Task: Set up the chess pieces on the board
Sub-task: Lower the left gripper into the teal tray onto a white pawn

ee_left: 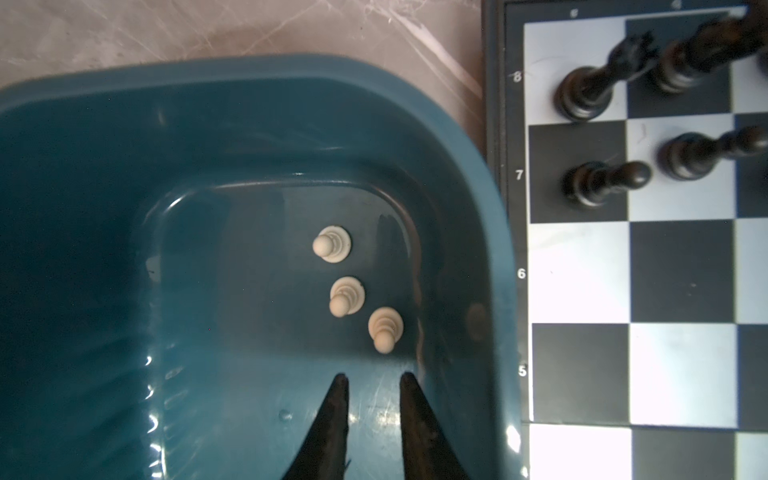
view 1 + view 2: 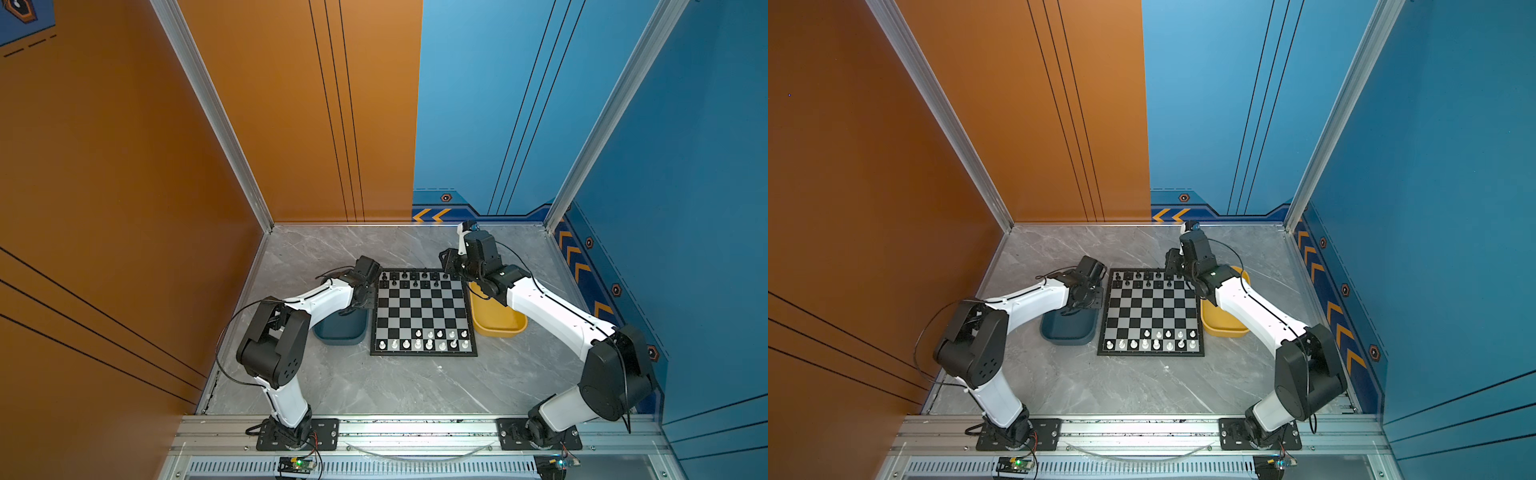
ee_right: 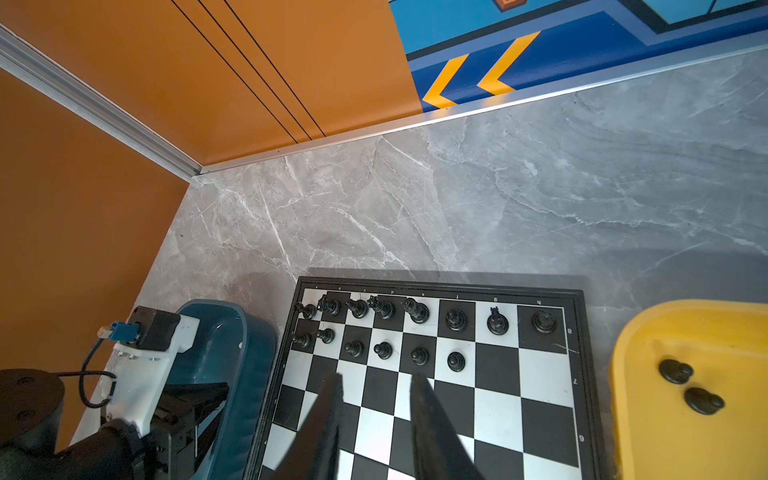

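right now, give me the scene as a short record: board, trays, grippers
board: black pieces fill the far row, plus six pawns; white pieces fill the near row, plus five pawns
teal tray: three white pawns
yellow tray: two black pawns
left gripper: open, empty, over the teal tray
right gripper: open, empty, over the board

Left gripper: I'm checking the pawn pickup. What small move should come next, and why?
Probably ease ahead and down around the nearest white pawn: the left gripper hangs empty over the teal tray, jaws apart, with that pawn just beyond its tips.
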Available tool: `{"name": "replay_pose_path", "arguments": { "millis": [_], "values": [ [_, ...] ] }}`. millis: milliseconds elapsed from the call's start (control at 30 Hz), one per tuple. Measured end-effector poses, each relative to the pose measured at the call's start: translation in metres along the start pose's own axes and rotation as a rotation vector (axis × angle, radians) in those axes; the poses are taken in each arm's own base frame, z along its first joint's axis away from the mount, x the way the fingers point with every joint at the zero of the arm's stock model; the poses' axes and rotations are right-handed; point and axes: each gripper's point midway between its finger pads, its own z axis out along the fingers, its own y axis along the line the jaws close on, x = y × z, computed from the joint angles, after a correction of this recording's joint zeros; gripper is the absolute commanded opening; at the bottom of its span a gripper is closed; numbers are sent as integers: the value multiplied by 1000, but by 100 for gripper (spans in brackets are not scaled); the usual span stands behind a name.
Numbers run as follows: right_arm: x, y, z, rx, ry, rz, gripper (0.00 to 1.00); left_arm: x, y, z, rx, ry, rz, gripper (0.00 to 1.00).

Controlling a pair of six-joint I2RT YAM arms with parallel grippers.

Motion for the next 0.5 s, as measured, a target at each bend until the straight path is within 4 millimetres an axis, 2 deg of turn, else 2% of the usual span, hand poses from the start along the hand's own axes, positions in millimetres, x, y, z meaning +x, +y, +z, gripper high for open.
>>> {"name": "replay_pose_path", "arguments": {
  "millis": [500],
  "values": [
    [0, -1, 0, 1, -1, 1, 30, -6, -2, 2, 2, -4, -4, 23]
  ]
}}
